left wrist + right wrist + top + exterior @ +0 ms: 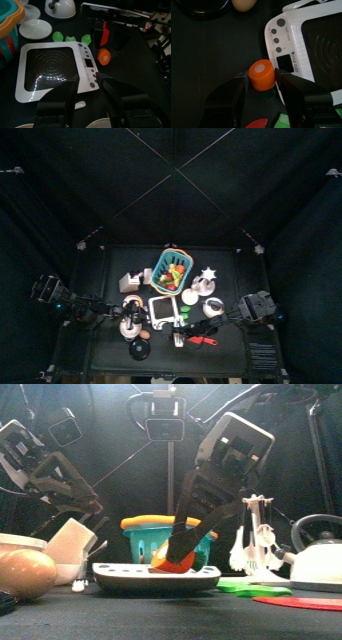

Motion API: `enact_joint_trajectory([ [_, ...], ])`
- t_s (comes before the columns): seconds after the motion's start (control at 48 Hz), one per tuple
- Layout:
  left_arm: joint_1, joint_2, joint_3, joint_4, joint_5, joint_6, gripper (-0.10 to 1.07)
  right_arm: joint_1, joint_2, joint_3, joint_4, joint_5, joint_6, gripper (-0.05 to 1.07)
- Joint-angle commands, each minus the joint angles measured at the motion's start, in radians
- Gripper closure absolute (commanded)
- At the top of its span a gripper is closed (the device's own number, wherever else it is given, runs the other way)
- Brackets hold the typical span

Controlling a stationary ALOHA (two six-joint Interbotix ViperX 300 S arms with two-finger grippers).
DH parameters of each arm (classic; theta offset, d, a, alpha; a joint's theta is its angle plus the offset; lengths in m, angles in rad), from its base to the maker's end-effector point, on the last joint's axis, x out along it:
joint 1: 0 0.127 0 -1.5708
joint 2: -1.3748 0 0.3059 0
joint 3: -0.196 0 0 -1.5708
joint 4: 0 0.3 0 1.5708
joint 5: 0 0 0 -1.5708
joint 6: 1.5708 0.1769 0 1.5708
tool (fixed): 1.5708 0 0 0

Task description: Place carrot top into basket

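The carrot top (261, 74) is a short orange piece with a green end. My right gripper (262, 80) is shut on it, just beside the white toy cooktop. In the front view the piece (170, 562) hangs low at the cooktop's (154, 574) front, with the teal basket with an orange rim (167, 534) behind it. The left wrist view also shows the piece (105, 56) held beside the cooktop (53, 65). My left gripper (88, 97) is open and empty, near the cooktop's edge. In the top view the basket (174, 269) stands behind the cooktop (163, 310).
A white kettle (318, 554) stands at the right, white utensils (254, 544) beside it. Green and red flat pieces (274, 592) lie at the front right. A brown egg (24, 572) and a white bowl (35, 29) are also on the table.
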Motion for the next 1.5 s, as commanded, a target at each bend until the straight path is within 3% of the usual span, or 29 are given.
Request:
enact_joint_trajectory([
  [0.0, 0.002, -0.006, -0.014, 0.000, -0.003, 0.002, 0.22, -0.002, -0.061, -0.009, 0.002, -0.003, 0.000, 0.24],
  [0.333, -0.003, -0.063, -0.014, 0.000, -0.002, 0.002, 0.22, -0.044, -0.209, -0.006, -0.034, 0.025, -0.008, 0.24],
  [0.688, 0.003, -0.091, -0.012, 0.005, 0.034, 0.003, 0.22, -0.290, -0.314, -0.029, -0.123, 0.086, -0.002, 0.24],
  [0.875, 0.003, -0.091, -0.011, 0.015, 0.035, 0.005, 0.22, -0.445, -0.287, -0.035, -0.123, 0.080, 0.002, 0.24],
  [1.021, 0.003, -0.091, -0.008, 0.029, 0.035, 0.003, 0.22, -0.517, -0.238, -0.037, -0.074, 0.074, 0.000, 0.23],
  [1.25, 0.005, -0.091, 0.005, 0.029, 0.035, 0.005, 0.22, -0.568, -0.184, -0.041, 0.029, 0.064, -0.006, 0.21],
  [1.479, 0.005, -0.091, 0.008, 0.029, 0.035, 0.005, 0.22, -0.565, -0.178, -0.041, 0.032, 0.034, -0.006, 0.11],
])
